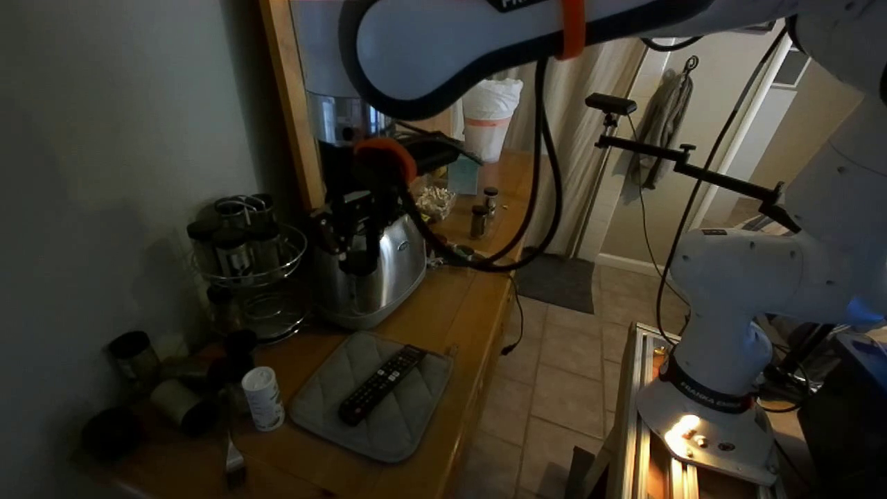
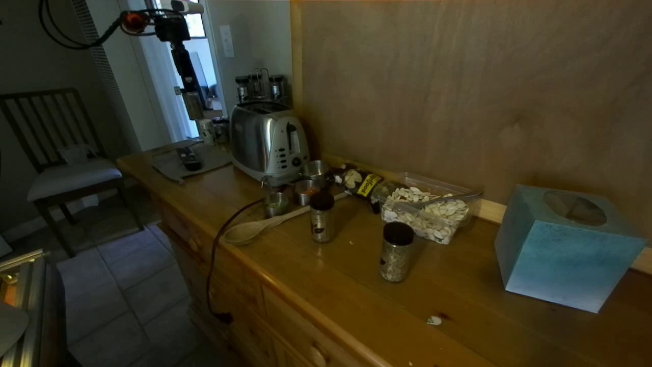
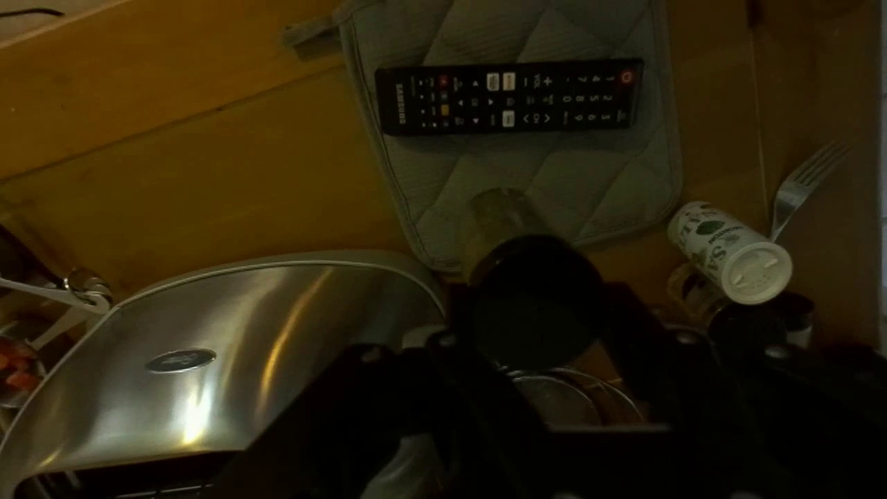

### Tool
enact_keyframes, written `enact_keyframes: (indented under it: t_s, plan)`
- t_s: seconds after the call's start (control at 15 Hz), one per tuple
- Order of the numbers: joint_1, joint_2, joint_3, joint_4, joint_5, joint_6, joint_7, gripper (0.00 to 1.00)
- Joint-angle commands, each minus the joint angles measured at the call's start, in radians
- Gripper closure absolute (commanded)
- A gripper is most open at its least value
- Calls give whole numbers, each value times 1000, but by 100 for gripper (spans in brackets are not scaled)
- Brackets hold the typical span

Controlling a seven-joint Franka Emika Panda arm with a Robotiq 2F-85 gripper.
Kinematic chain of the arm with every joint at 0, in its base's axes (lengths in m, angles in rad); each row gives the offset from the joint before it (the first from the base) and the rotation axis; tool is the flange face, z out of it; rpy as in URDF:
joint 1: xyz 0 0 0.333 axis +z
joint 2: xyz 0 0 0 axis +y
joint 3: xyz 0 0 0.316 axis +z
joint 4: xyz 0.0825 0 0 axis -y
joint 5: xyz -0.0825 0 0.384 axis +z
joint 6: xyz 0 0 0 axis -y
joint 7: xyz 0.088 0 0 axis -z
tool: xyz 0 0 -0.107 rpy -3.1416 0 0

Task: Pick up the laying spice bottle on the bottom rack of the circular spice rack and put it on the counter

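Its 2 jaws parted just a cap's width, a Robotiq gripper (image 2: 190,88) holds a dark-capped spice bottle (image 2: 193,106) in midair near a stainless toaster (image 2: 250,138), clear of the circular spice rack (image 1: 270,307) and above the wooden counter (image 2: 331,275), where a Samsung remote (image 3: 509,97) lies on a quilted potholder (image 3: 575,173).

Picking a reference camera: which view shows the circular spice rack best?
Best: an exterior view showing both tiers of the circular spice rack, though dim. In an exterior view where the toaster partly blocks it, mostly top jars and handle show. Wrist view: just curved wire, likely the rack's.
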Motion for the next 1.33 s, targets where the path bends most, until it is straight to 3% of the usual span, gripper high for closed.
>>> enact_keyframes:
  t_s: [0.0, 0.27, 0.53, 0.67, 1.0, 1.27]
  plan:
    - [61, -86, -66, 12, -37, -65, -39, 75]
    - [166, -146, -172, 2, -40, -85, -110, 75]
    - [300, -134, -344, 3, -6, -84, -220, 75]
    - [380, -83, -471, -16, 57, -47, -342, 75]
    - [544, 142, -820, -152, 306, -176, -634, 75]
    - [635, 333, -1028, -316, 287, -339, -802, 75]
